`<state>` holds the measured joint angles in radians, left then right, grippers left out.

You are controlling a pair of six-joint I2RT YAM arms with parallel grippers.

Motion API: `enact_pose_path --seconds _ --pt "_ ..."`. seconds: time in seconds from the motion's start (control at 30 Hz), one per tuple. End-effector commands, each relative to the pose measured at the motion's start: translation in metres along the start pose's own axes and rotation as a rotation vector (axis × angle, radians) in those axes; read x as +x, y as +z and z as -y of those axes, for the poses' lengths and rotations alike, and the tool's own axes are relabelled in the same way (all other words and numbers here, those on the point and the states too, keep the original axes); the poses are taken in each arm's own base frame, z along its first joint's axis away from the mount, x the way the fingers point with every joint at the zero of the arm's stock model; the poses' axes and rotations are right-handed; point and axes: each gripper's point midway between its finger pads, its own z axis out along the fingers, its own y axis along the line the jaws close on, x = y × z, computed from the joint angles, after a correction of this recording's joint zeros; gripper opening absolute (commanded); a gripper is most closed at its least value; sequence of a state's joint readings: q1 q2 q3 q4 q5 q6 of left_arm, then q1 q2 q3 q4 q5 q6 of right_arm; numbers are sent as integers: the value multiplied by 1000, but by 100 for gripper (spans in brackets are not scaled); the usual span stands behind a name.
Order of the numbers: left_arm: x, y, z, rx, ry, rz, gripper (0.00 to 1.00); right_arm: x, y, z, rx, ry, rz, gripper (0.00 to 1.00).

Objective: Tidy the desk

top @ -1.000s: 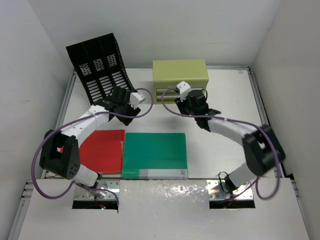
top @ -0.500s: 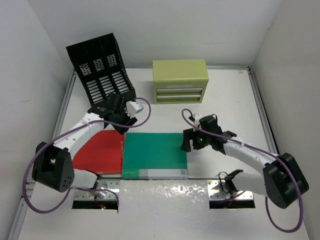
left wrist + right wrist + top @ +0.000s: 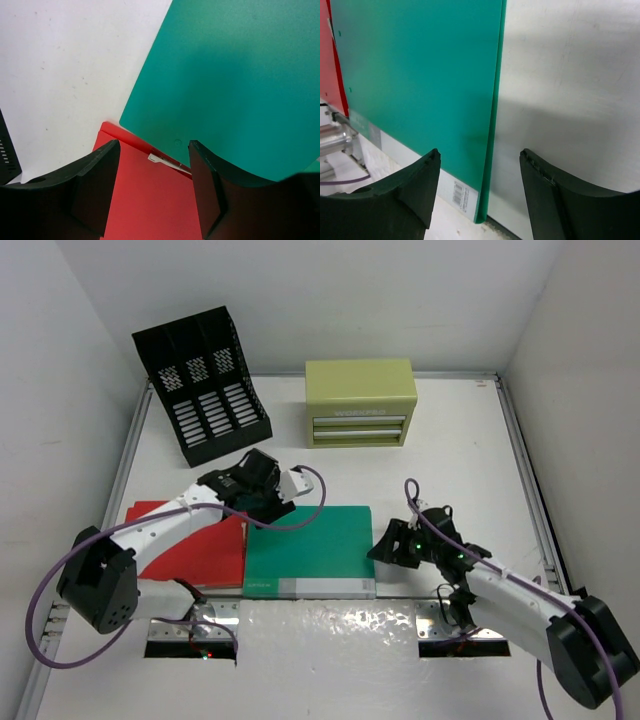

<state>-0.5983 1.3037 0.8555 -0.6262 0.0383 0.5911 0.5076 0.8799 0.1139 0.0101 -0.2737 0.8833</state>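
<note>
1. At the near edge of the desk (image 3: 450,450), a green folder (image 3: 310,545) lies flat, its left edge over a red folder (image 3: 200,545).
2. The right gripper (image 3: 480,152) hangs over the green folder's right edge, jaws apart and empty.
3. The left gripper (image 3: 155,147) hovers where the folders meet, jaws spread, gripping nothing.
4. Past them the white tabletop runs on between grey rails (image 3: 517,440).
5. At the back are a black mesh rack (image 3: 205,400) on the left and an olive drawer box (image 3: 360,390) in the centre.
6. White walls (image 3: 330,300) close in the desk.

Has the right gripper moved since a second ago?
Yes. The right gripper left the olive drawer box and came toward the near edge, beside the green folder.
</note>
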Motion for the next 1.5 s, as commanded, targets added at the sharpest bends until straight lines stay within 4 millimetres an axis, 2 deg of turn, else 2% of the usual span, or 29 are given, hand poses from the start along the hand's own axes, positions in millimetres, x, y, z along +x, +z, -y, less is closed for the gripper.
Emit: enact_pose_path --seconds 0.0,0.27,0.33,0.37,0.47,0.57,0.6,0.67,0.7,0.87,0.9,0.97,1.0,1.17,1.47 --pt "-16 -6 -5 -20 19 92 55 10 -2 -9 -30 80 -44 63" --pt "-20 -3 -7 -33 20 118 55 44 -4 -17 -57 153 -217 60" --pt "-21 -4 -7 -36 24 122 55 48 -7 -24 -82 153 -246 59" --pt "-21 -4 -8 -39 24 124 55 54 -9 -21 -61 165 -278 59" --pt "-20 -4 -8 -40 27 124 55 58 -13 -26 -65 182 -303 58" --pt "-21 -3 -8 -40 26 127 55 67 -12 -25 -72 237 -317 56" --pt "-22 -4 -9 -42 26 131 55 79 -13 -17 -50 258 -343 55" --pt "-24 -4 -8 -36 27 138 55 77 -9 -22 -89 300 -318 53" --pt "-25 -3 -7 -29 29 146 55 86 -9 -13 -72 324 -334 51" --pt "-28 5 -1 -11 27 185 55 85 -4 -9 -53 296 -333 45" --pt "-22 11 5 16 45 173 55 86 -4 -9 -50 291 -341 43" --pt "-17 18 8 27 69 163 55 72 0 -22 -78 257 -320 42" --pt "-9 24 12 41 75 141 55 70 1 -23 -79 249 -315 40" --pt "7 40 23 75 104 118 55 59 5 -22 -56 202 -280 35" --pt "10 43 23 64 101 115 54 52 -2 -30 -77 199 -258 32"
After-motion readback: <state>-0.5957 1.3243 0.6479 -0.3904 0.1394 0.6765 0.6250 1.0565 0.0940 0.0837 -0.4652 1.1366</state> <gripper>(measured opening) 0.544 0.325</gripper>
